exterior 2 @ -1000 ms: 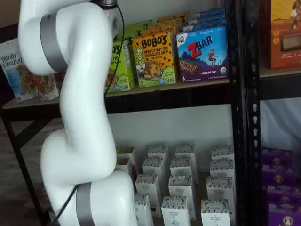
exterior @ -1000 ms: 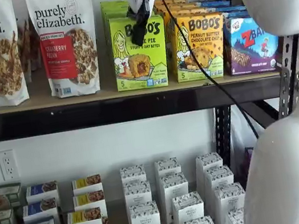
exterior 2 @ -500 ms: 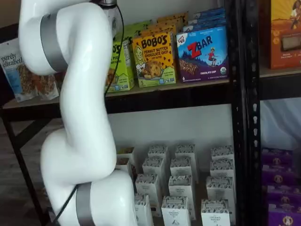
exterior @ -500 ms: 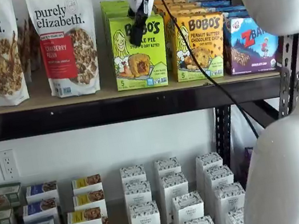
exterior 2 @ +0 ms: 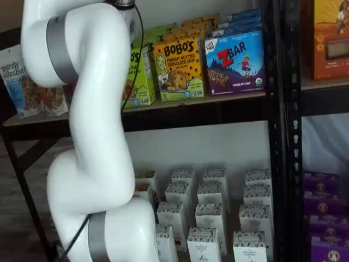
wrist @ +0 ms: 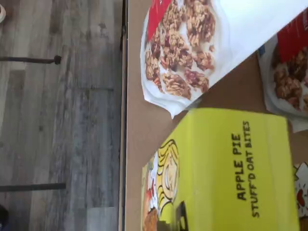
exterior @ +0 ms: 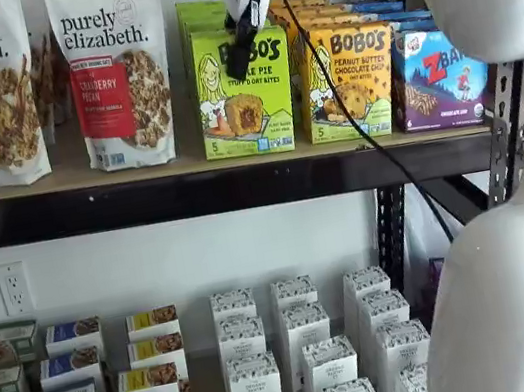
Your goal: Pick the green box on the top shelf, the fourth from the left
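Note:
The green box (exterior: 245,97) stands upright at the front of the top shelf (exterior: 191,194), with more green boxes behind it. My gripper (exterior: 237,64) hangs from the view's top edge in front of the upper middle of the box's face. Its black fingers show as one dark strip with no plain gap, and I cannot tell whether they touch the box. The wrist view shows the green box (wrist: 226,173) close up on the tan shelf board (wrist: 144,115). In a shelf view the white arm hides most of the green box (exterior 2: 143,76) and all of the gripper.
Purely Elizabeth granola bags (exterior: 117,74) stand left of the green box. The orange-yellow Bobo's box (exterior: 352,84) and a ZBar box (exterior: 439,78) stand to its right. Small white cartons (exterior: 316,359) fill the lower shelf. A black cable (exterior: 362,128) trails from the gripper. Black uprights (exterior 2: 281,131) stand at the right.
The gripper's black fingers have shifted slightly up and to the left across the green box's face. The box has not moved.

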`<act>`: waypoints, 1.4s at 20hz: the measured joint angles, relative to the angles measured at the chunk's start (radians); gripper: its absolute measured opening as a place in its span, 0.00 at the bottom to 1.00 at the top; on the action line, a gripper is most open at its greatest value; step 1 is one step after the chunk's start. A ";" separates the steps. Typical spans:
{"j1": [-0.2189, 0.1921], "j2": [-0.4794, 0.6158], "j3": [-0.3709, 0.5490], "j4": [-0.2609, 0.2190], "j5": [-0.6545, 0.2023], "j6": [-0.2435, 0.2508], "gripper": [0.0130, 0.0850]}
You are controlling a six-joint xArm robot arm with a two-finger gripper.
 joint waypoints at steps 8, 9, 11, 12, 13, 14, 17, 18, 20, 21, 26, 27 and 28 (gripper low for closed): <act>0.002 0.000 -0.003 -0.004 0.008 0.003 0.44; 0.002 -0.001 -0.002 -0.005 0.006 0.003 0.44; 0.003 -0.001 -0.002 -0.004 0.007 0.003 0.44; 0.003 -0.001 -0.003 -0.003 0.009 0.003 0.44; 0.003 -0.001 -0.003 -0.003 0.010 0.004 0.39; 0.003 -0.001 -0.003 -0.002 0.010 0.004 0.33; 0.003 -0.001 -0.003 -0.001 0.011 0.004 0.28; 0.003 -0.001 -0.004 -0.001 0.013 0.004 0.28; 0.004 0.001 -0.008 -0.003 0.019 0.006 0.28; 0.005 0.002 -0.009 -0.003 0.020 0.006 0.28; 0.005 0.003 -0.012 -0.002 0.024 0.007 0.28; 0.004 0.003 -0.012 -0.001 0.025 0.007 0.28; 0.004 0.003 -0.013 0.000 0.026 0.006 0.28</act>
